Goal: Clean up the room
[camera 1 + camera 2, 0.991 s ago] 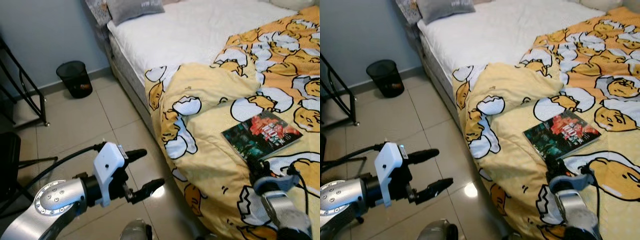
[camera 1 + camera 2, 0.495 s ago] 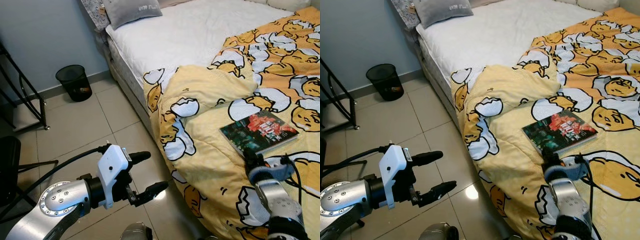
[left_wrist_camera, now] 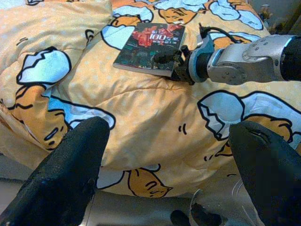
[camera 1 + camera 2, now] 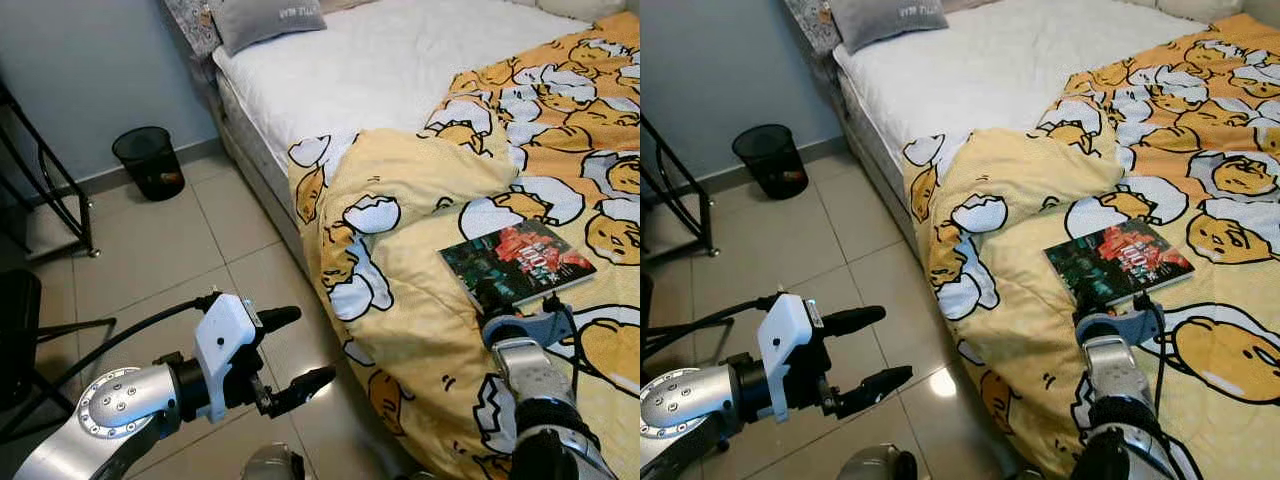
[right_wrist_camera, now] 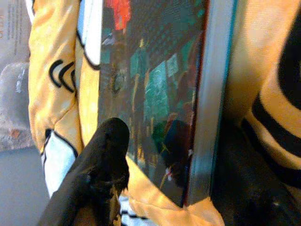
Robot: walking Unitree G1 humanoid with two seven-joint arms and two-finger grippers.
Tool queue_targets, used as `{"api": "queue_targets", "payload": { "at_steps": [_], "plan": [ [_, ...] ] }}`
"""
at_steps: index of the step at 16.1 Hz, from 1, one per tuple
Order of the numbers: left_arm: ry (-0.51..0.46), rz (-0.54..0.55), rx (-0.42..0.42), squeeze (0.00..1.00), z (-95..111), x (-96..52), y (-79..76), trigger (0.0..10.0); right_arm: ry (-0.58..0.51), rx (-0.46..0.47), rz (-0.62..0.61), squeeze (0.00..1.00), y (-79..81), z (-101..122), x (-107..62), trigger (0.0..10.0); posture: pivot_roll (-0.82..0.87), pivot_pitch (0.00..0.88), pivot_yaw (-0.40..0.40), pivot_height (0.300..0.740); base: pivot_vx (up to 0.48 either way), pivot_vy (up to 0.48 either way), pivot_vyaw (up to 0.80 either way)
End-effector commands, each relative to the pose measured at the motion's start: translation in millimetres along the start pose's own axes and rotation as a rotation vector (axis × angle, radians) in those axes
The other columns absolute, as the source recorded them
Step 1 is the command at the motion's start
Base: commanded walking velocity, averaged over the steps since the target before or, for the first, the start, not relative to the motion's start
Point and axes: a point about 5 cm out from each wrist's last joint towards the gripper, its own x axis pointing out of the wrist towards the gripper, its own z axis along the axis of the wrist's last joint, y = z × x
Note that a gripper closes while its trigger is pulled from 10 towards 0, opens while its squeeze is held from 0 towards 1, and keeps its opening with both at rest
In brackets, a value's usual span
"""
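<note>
A dark book (image 4: 517, 264) with a red and teal cover lies flat on the yellow egg-print duvet (image 4: 420, 190) near the bed's edge. My right gripper (image 4: 512, 306) is at the book's near edge, open. In the right wrist view one finger (image 5: 106, 155) rests on the cover of the book (image 5: 155, 84) and the other finger (image 5: 249, 183) sits beside its edge on the duvet. In the left wrist view the right gripper (image 3: 168, 59) touches the book (image 3: 150, 40). My left gripper (image 4: 292, 350) hangs open over the tiled floor, holding nothing.
The bed has a white sheet (image 4: 400, 60) and a grey pillow (image 4: 268, 18) at its head. A black mesh bin (image 4: 148, 160) stands by the wall. A black metal rack (image 4: 50, 190) and a dark object (image 4: 15, 330) are at the left.
My right gripper has moved forward across the duvet up to the book's near edge. The left arm has hardly moved. The camera shifted slightly.
</note>
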Motion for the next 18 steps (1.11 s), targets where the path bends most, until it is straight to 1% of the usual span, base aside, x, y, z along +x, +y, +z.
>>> {"api": "queue_targets", "payload": {
  "at_steps": [1, 3, 4, 5, 6, 7, 10, 11, 12, 13, 14, 18],
  "plan": [
    [0.022, 0.012, 0.006, 0.0, -3, -2.5, 2.9, 10.0, -0.012, -0.009, -0.019, 0.0, -0.9, 0, 1.7, 10.0, 0.26, 0.078, 0.058, 0.74, 0.0, 0.0, 0.0],
    [0.022, 0.012, 0.006, 0.0, -3, -2.8, 3.0, 10.0, -0.02, -0.01, -0.043, 0.0, -4.1, 0, 2.6, 10.0, 0.26, 0.078, 0.06, 0.74, 0.0, 0.0, 0.0],
    [0.022, 0.012, 0.007, 0.0, -3, -3.1, 3.0, 10.0, -0.06, 0.049, -0.044, 0.0, -3.6, 3, 4.0, 10.0, 0.26, 0.078, 0.06, 0.74, 0.0, 0.0, 0.0],
    [0.022, 0.013, 0.008, 0.0, -2, -3.4, 3.0, 10.0, -0.082, 0.087, -0.015, 0.0, 0.8, 6, 5.2, 10.0, 0.27, 0.079, 0.06, 0.74, 0.0, 0.0, 0.0],
    [0.022, 0.013, 0.009, 0.0, -2, -3.9, 1.9, 10.0, -0.123, 0.153, 0.097, 0.0, 16.5, 14, 8.6, 10.0, 0.27, 0.08, 0.061, 0.74, 0.0, 0.0, 0.0],
    [0.022, 0.012, 0.009, 0.0, -1, -4.0, 1.2, 10.0, -0.133, 0.165, 0.128, 0.0, 20.7, 16, 9.4, 10.0, 0.27, 0.081, 0.061, 0.74, 0.0, 0.0, 0.0],
    [0.021, 0.009, 0.012, 0.0, 2, -3.0, 0.7, 10.0, -0.168, 0.194, 0.146, 0.0, 25.7, 23, 11.5, 10.0, 0.27, 0.08, 0.065, 0.74, 0.0, 0.0, 0.0],
    [0.021, 0.008, 0.013, 0.0, 2, -3.1, 0.8, 10.0, -0.167, 0.193, 0.144, 0.0, 26.4, 23, 12.0, 7.3, 0.28, 0.081, 0.067, 0.74, 0.0, 0.0, 0.0],
    [0.022, 0.007, 0.014, 0.0, 2, -3.0, 0.9, 10.0, -0.152, 0.178, 0.131, 0.0, 27.5, 21, 13.2, 3.5, 0.28, 0.081, 0.068, 0.74, 0.0, 0.0, 0.0],
    [0.024, 0.006, 0.015, 0.0, 3, -3.0, 1.2, 10.0, -0.135, 0.162, 0.118, 0.0, 28.3, 18, 14.2, 0.6, 0.28, 0.081, 0.07, 0.74, 0.0, 0.0, 0.0],
    [0.025, 0.006, 0.016, 0.0, 3, -3.1, 1.6, 10.0, -0.11, 0.144, 0.092, 0.0, 27.8, 13, 15.0, 0.0, 0.28, 0.079, 0.07, 0.74, 0.0, 0.0, 0.0],
    [0.026, 0.009, 0.018, 0.0, 4, -1.7, 3.3, 10.0, -0.08, 0.136, 0.093, 0.0, 32.0, 6, 16.7, 0.0, 0.28, 0.075, 0.063, 0.74, 0.0, 0.0, 0.0]
  ]
}}
